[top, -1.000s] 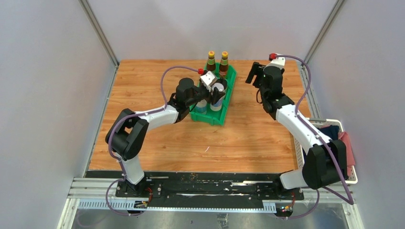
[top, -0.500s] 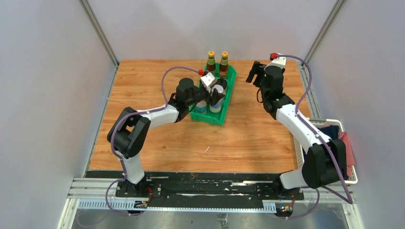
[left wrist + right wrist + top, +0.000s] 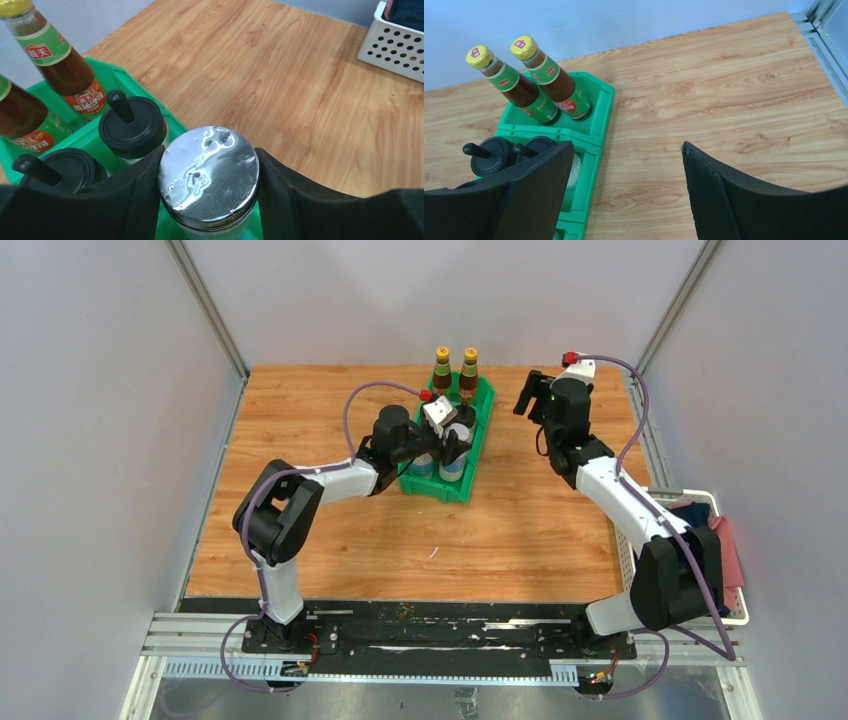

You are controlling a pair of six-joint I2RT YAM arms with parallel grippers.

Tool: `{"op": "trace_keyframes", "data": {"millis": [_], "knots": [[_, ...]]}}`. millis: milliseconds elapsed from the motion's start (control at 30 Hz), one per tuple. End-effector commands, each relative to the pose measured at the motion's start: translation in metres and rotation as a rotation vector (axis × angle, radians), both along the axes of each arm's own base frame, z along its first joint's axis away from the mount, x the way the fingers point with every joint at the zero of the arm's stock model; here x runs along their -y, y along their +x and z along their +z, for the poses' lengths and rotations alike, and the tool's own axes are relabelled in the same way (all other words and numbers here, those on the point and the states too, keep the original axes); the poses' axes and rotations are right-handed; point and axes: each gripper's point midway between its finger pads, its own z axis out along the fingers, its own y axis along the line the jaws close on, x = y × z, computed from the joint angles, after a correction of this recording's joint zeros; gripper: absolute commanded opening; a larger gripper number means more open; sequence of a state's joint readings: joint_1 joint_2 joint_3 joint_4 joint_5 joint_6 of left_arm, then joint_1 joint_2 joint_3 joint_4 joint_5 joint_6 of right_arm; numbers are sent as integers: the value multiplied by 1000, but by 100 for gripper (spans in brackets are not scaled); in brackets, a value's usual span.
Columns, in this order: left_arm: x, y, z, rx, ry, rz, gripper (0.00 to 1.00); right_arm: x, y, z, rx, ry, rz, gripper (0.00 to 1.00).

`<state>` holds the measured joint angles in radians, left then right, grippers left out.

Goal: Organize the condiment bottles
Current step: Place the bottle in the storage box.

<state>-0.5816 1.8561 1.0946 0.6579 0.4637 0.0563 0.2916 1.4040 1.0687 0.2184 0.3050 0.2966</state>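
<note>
My left gripper (image 3: 209, 152) is shut on a silver-lidded jar (image 3: 209, 172), one finger against each side of the lid, over the near compartment of the green bin (image 3: 125, 80). From above, this jar (image 3: 454, 464) and a second blue-labelled jar (image 3: 422, 466) stand side by side there. Two black-capped shakers (image 3: 132, 127) (image 3: 57, 170) fill the middle compartment. Two brown bottles with yellow caps (image 3: 514, 87) (image 3: 551, 80) stand in the far one. My right gripper (image 3: 626, 147) hangs open above bare wood to the right of the bin (image 3: 594, 130), holding nothing.
A white perforated basket (image 3: 735, 585) with dark and pink cloth sits at the table's right edge, beside the right arm. Metal frame posts rise at the back corners. The wooden tabletop (image 3: 320, 530) surrounds the bin.
The left arm's elbow has swung slightly right, with the jar still in the grip over the bin. The right arm has barely moved.
</note>
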Motion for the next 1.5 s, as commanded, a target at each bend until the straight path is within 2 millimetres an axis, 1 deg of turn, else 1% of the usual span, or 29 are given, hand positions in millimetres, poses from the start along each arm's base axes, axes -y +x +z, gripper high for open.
{"op": "trace_keyframes", "data": {"millis": [0,433,1067,1467], "knots": [[3,14,35,124,-67,4,0,4,8,12,39,25,-14,82],[-2,16,35,163,-112,44,0,2,11,10,35,16,-8,82],[-11,6,14,97,-168,76,0,1,7,9,33,17,2,82],[-10,2,9,77,-156,61,0,1,7,8,32,19,6,82]]}}
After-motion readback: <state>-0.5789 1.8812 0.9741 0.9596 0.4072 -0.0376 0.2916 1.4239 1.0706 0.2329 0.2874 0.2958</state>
